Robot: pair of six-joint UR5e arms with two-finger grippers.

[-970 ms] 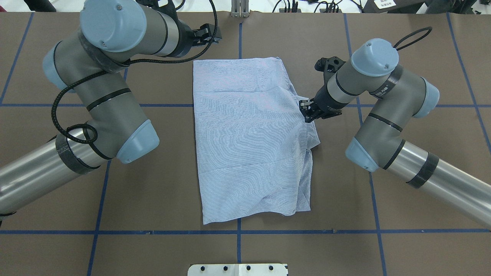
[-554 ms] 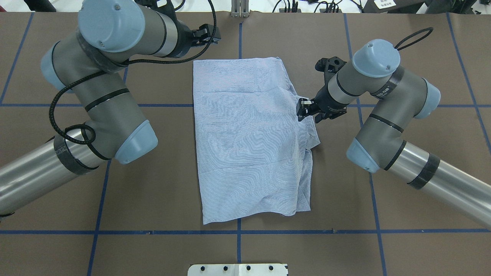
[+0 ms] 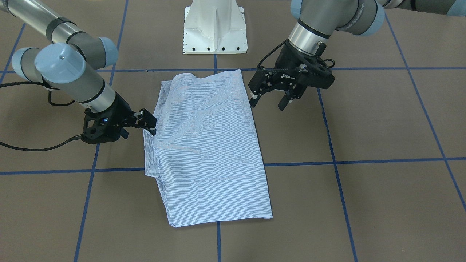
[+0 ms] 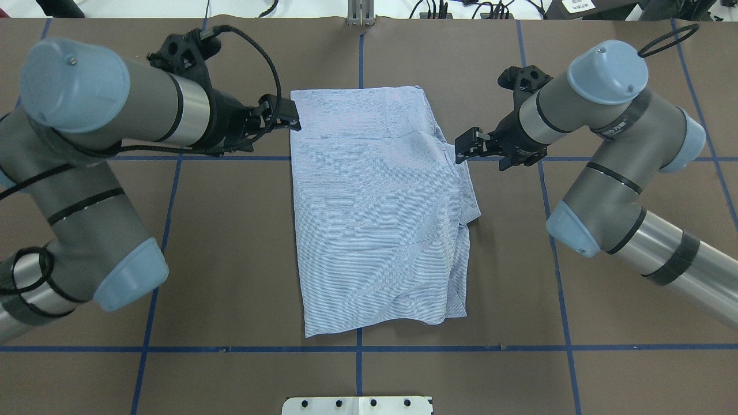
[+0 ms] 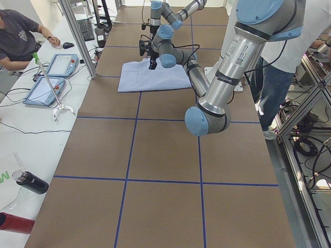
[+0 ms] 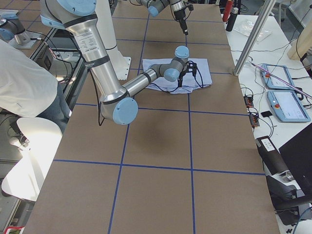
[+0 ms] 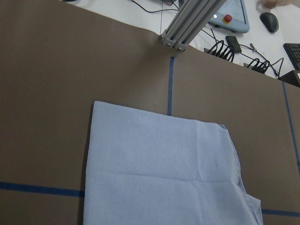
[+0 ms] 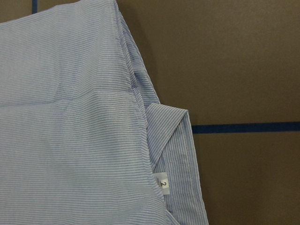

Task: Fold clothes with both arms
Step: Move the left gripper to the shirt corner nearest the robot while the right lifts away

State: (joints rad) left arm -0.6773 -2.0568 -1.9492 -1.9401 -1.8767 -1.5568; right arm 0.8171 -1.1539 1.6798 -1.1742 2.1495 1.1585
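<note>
**Both claws moving at the shirt's far half, the right one lifting away**

The shirt (image 4: 375,213) lies flat in the middle of the table (image 4: 403,52), already a neat rectangle, so I judge a crosswise fold is next. That is why my left claw (image 3: 267,103) moves spread wide by its far left corner. My right claw (image 4: 464,148) lifts away from the opposite edge, where layers bunch. It is open and pinches no cloth. The fabric is thin, soft and finely striped in blue and white. A small white label (image 8: 163,181) shows at the folded edge.
</note>
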